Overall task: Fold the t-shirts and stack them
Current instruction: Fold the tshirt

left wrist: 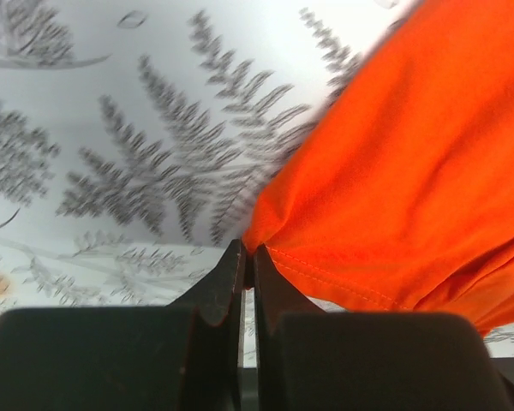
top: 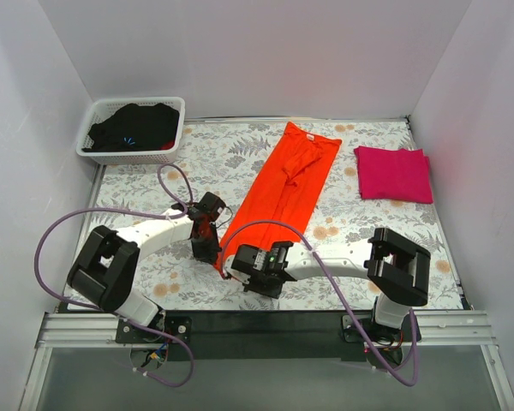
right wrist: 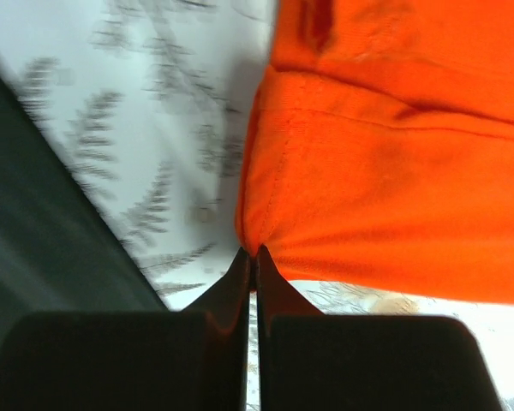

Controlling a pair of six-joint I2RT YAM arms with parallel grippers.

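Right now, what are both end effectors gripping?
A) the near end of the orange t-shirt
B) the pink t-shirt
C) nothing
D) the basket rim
A: the wrist views show the left end effector and right end effector each shut on an edge of the orange t-shirt; the pink t-shirt lies apart.

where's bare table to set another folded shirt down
Bare table lies between the basket and the orange t-shirt, and nearer than the pink t-shirt. Crowded at the near hem, where left gripper and right gripper pinch it.
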